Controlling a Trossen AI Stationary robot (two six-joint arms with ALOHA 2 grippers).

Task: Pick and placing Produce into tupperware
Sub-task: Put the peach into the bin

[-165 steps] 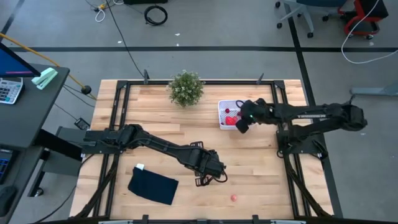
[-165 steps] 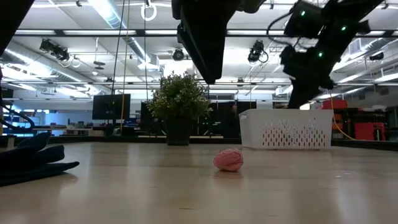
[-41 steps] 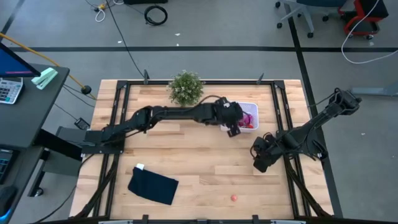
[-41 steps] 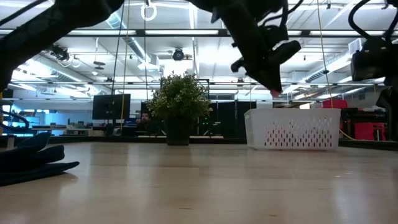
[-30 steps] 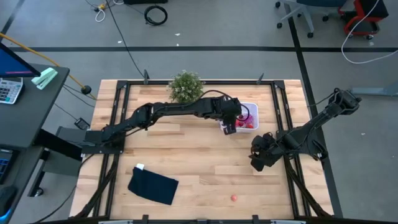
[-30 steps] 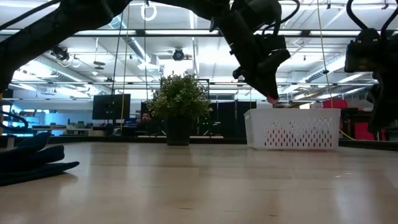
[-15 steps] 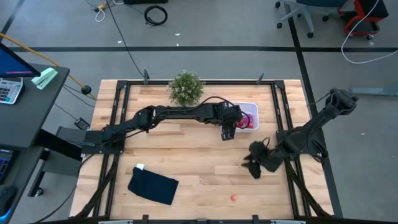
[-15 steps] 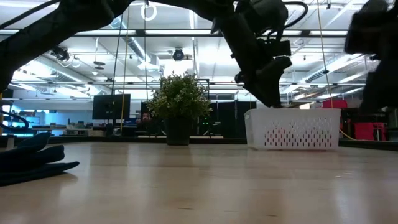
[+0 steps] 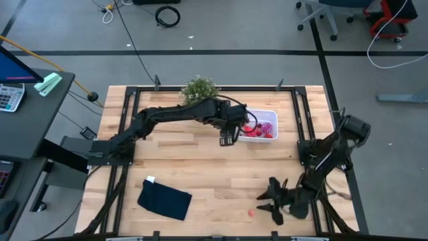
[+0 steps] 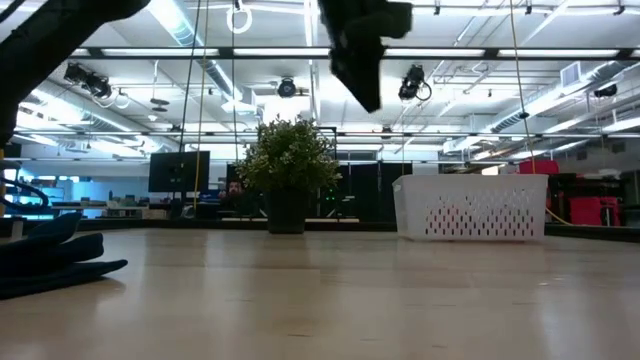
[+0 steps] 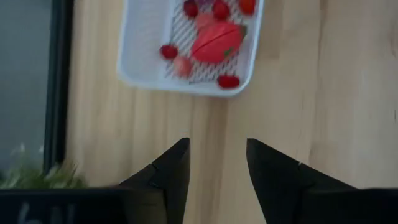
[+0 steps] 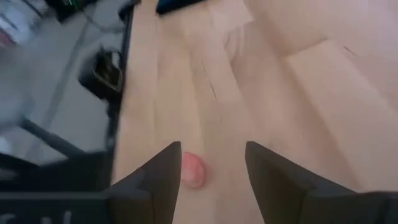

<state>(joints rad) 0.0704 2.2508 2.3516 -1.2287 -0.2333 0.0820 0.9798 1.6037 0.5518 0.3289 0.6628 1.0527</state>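
Observation:
The white tupperware stands at the table's far right with several red and pink produce pieces resting on its perforated bottom. One pink fruit lies alone on the wood near the table's near edge. My left gripper hangs open just left of the tupperware, high above the table, with nothing between its fingers. My right gripper is low and open, just right of the lone pink fruit, which lies ahead of its fingers, apart from them.
A bushy green potted plant stands at the far edge, left of the tupperware. A dark blue folded cloth lies near the left front. Black frame rails run along the table's sides.
My left gripper has left its place over the tupperware, rising and going toward the table's left; the pink piece seen at its fingertips a second ago no longer shows there. My right gripper has swung toward the near edge and down, toward the lone pink fruit.

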